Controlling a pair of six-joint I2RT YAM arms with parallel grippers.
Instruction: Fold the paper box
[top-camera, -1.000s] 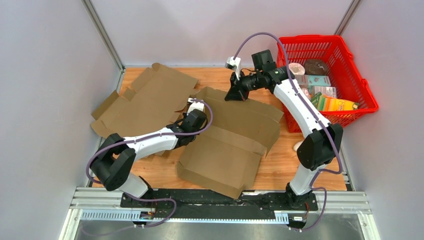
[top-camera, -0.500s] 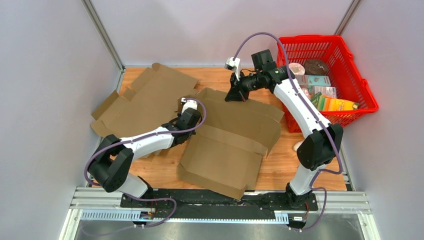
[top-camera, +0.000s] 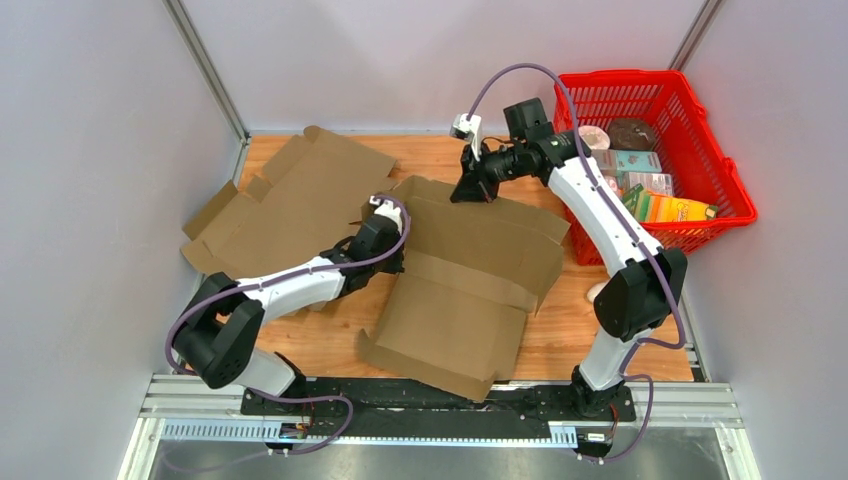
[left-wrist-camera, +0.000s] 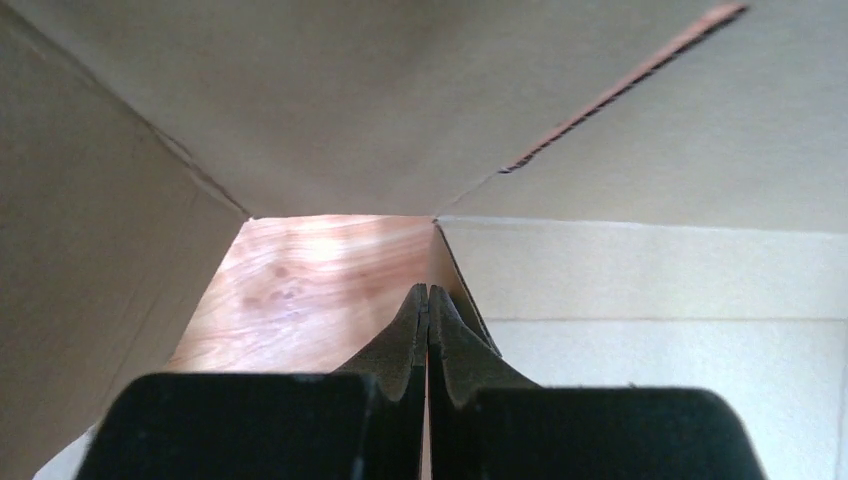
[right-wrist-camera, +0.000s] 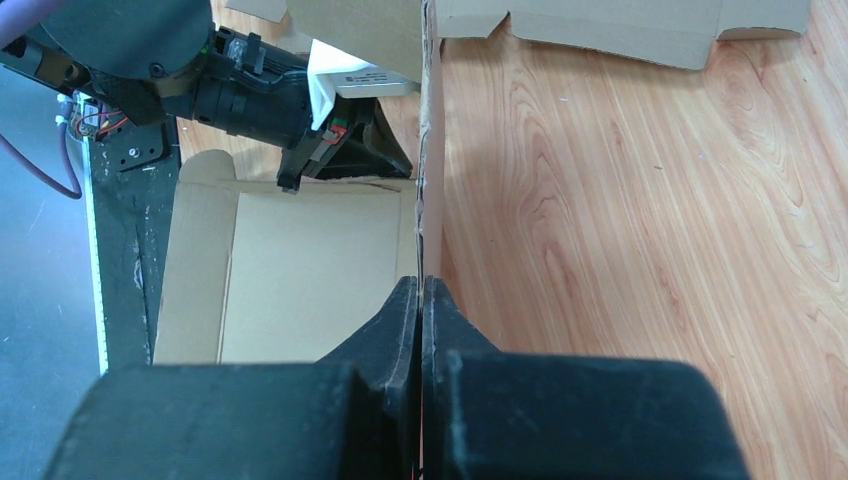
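Paper box (top-camera: 450, 310) lies between tools, long axis near-far: right tool (right-wrist-camera: 420, 290) pinches far flap; left tool (left-wrist-camera: 428, 300), pressed together, under left flap.

Left tool (left-wrist-camera: 428, 292) and right tool (right-wrist-camera: 420, 284) both closed.

Brown card, warm wood, one red basket

The paper box (top-camera: 470, 270) is plain kraft brown, as is the flat cardboard sheet (top-camera: 300, 190) at ten o'clock; the table (top-camera: 560, 338) shows orange-tan wood grain; the basket (top-camera: 712, 150) at two o'clock is bright red lattice; the left arm (top-camera: 295, 283) and right arm (top-camera: 600, 215) wear white shells, black joints and purple cables (top-camera: 520, 67); the walls (top-camera: 100, 150) are pale grey.
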